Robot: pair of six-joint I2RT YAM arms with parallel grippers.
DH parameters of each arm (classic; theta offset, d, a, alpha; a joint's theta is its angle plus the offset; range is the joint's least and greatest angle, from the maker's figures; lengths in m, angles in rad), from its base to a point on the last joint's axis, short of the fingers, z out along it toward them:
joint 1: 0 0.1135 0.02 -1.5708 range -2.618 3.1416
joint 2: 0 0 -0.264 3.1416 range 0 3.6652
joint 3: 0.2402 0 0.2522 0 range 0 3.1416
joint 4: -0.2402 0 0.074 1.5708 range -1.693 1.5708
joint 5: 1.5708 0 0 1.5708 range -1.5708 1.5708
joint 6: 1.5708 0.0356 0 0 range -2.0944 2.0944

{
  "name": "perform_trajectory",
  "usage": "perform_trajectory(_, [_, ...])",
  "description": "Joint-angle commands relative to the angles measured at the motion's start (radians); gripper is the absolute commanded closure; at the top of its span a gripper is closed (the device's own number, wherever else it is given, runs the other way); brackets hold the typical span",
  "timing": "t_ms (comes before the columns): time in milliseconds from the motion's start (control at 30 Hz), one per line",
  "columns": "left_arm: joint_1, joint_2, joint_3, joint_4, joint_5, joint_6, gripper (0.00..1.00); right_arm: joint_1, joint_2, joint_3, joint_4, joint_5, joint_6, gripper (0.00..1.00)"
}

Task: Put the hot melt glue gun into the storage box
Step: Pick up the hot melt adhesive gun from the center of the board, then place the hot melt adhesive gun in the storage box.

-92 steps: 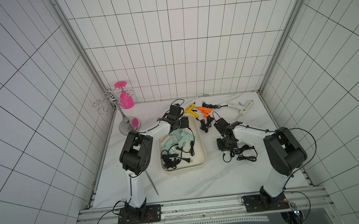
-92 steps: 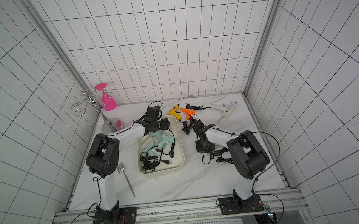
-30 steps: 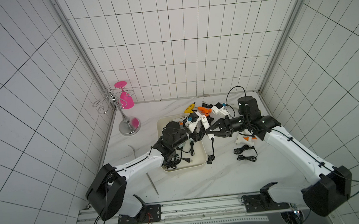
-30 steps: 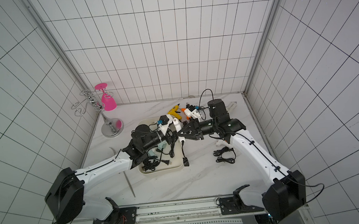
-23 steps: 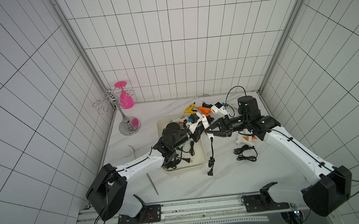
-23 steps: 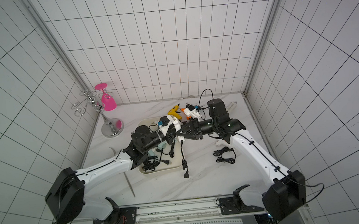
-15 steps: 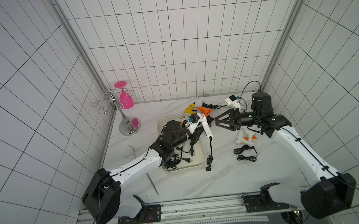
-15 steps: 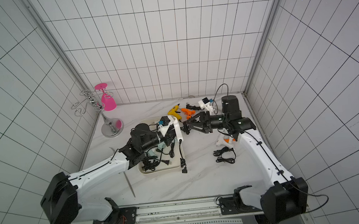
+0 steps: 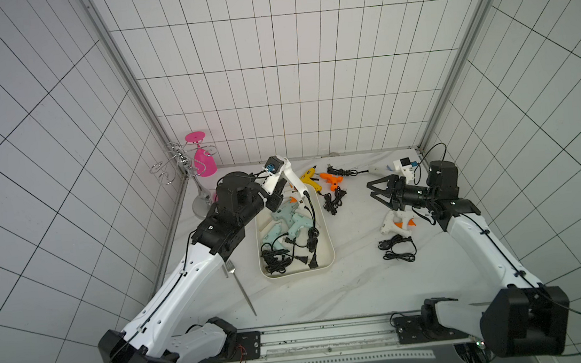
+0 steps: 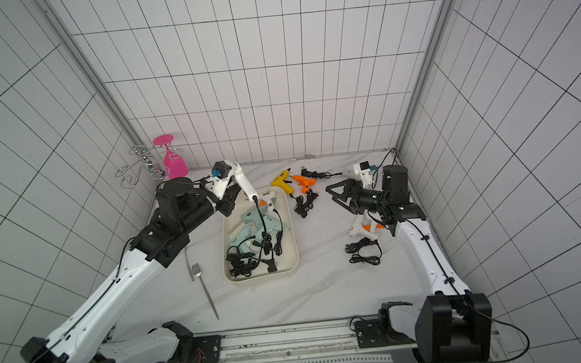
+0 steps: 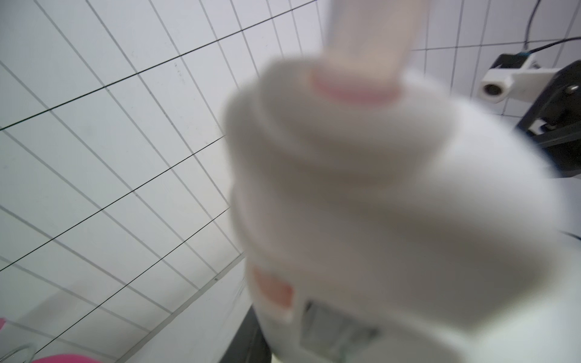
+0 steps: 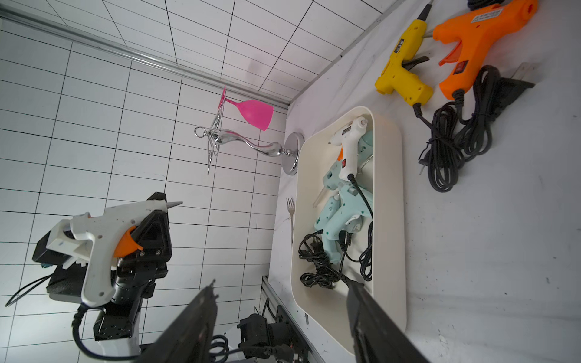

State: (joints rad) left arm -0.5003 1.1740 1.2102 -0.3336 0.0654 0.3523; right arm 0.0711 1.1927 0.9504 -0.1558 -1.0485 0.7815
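Left claw [image 12: 151, 217], holding the glue gun [image 9: 292, 180] near the storage box's [image 9: 298, 273] far end, should be lowering slowly; right claw [image 9: 373, 192] is gaping empty.

Lighting bright, even, diffuse. White tiled walls [image 9: 290, 80] read clean, without hard glare. Shadows on the desk [image 9: 365, 291] faint, soft-edged. Both top views sharp; tiles stretch and skew toward the edges, wide-angle distortion. Left wrist view: white glue gun [image 11: 377, 204] fills most of frame, wholly out of focus; tiles behind fairly sharp. Right wrist view crisp, only the near right fingers [image 12: 188, 327] soft.
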Motion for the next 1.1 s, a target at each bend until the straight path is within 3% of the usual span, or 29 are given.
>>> perform_trajectory(0, [0.021, 0.042, 0.029, -0.148, -0.109, 0.099, 0.91, -0.009, -0.019, -0.016, -0.011, 0.016, -0.082, 0.32])
perform_trajectory(267, [0.031, 0.246, 0.074, -0.293, -0.262, 0.222, 0.91, -0.011, -0.043, -0.039, -0.124, 0.052, -0.197, 0.32])
perform_trajectory(367, [0.022, 0.317, 0.056, -0.268, -0.244, 0.237, 0.91, -0.016, -0.048, -0.039, -0.161, 0.059, -0.231, 0.32])
perform_trajectory(600, [-0.084, 0.540, 0.058, -0.225, -0.499, 0.283, 0.92, -0.041, -0.040, -0.053, -0.176, 0.059, -0.261, 0.32])
perform_trajectory(833, [-0.096, 0.660, 0.062, -0.144, -0.555, 0.321, 0.90, -0.053, -0.036, -0.070, -0.177, 0.064, -0.279, 0.32])
perform_trajectory(1067, [-0.145, 0.770, 0.105, -0.121, -0.605, 0.320, 0.73, -0.054, -0.010, -0.076, -0.179, 0.076, -0.281, 0.32])
